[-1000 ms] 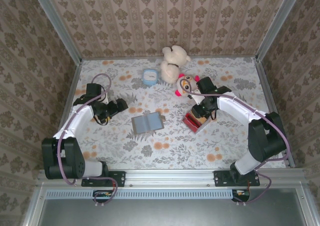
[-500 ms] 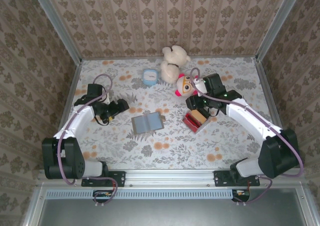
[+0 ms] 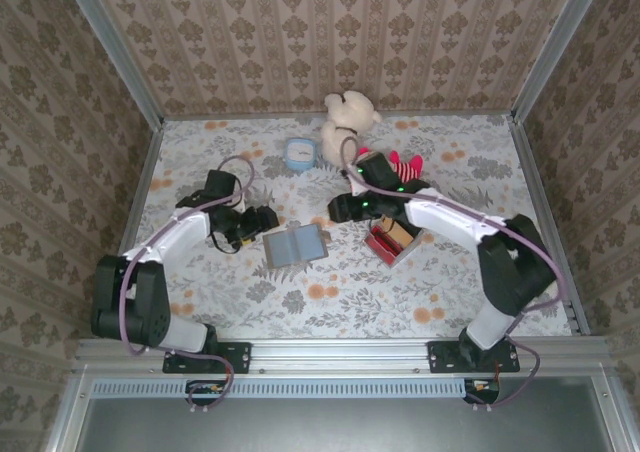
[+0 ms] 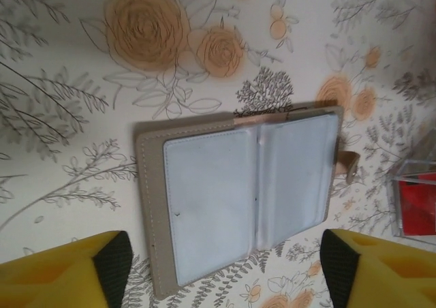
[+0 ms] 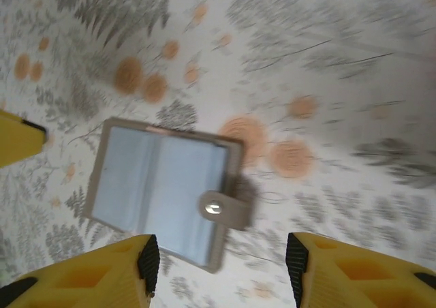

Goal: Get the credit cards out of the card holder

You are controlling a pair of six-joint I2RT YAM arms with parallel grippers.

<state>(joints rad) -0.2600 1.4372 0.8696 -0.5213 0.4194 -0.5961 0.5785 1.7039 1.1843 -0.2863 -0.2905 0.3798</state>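
Currently the card holder [image 3: 296,243] lies open, flat, mid-tabletop [image 3: 250,302]. The left fingers [image 4: 82,270] and right fingers [image 5: 102,274] stand apart, empty, flanking it. Likely light and floppy: pin one panel, then pinch the slick credit cards' edges.

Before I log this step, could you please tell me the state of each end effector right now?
Left end effector: open, holding nothing.
Right end effector: open, holding nothing.

left pincer [image 4: 221,257] spread wide, right pincer [image 5: 219,262] spread, both empty
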